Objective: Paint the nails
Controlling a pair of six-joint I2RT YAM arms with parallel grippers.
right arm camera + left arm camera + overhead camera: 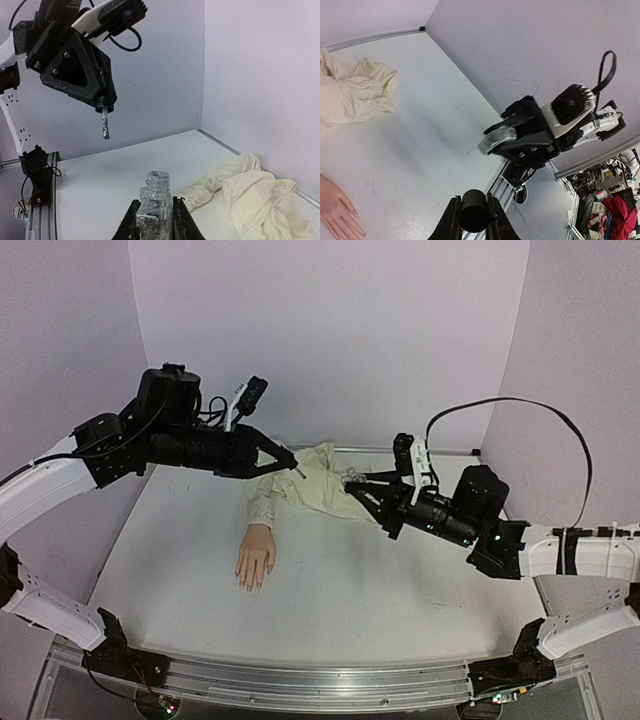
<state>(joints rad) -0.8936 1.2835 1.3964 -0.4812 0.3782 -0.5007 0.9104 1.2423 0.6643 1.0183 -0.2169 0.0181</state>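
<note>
nails | hand on table | sleeve crumpled behind | bottle in right pincer

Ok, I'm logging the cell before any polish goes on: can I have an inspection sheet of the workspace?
Surface: white table, no spill seen.
Job's things: mannequin hand lies flat, fingers toward the arm bases; nails too small to judge; cream sleeve bunched behind it.
Clutter: nothing seen.
Grippers: left gripper shut on the brush cap, brush bare in the air; right gripper shut on the open clear bottle; both above the table.
Cables: black cable loops over the right arm.
Surroundings: pale walls; stored items beyond the table edge.
</note>
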